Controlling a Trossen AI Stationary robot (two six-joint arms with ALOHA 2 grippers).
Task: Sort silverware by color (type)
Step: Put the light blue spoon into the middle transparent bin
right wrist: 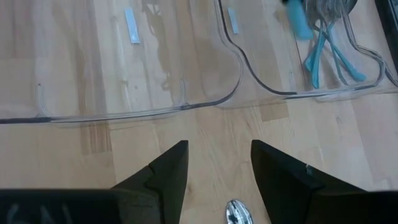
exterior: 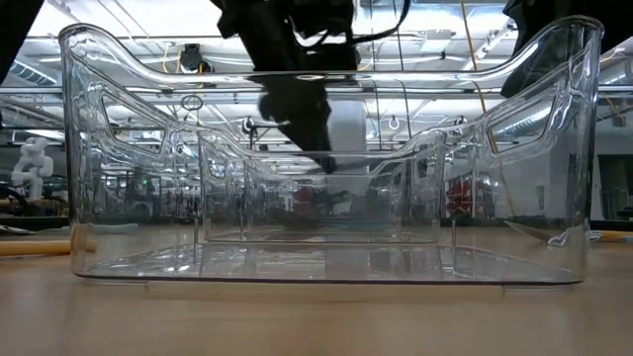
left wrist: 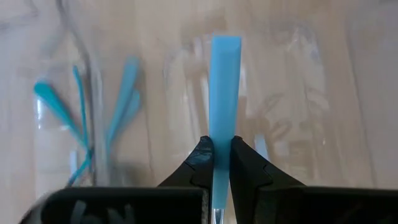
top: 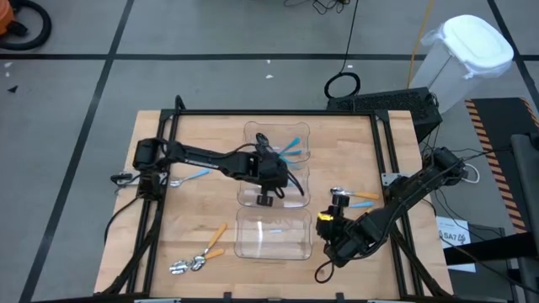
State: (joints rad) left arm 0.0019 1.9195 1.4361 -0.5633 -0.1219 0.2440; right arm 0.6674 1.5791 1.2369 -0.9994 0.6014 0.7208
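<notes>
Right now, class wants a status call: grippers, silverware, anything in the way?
Left gripper shut on blue-handled spoon, over middle bin. Right gripper open over table, silver spoon bowl below. Nothing blocking.

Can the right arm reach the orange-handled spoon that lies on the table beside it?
Probably yes. The right claw is open and empty, the orange-handled spoon lies on bare wood close by, outside the clear bins, and nothing covers it. The left claw is busy holding a blue-handled spoon.
</notes>
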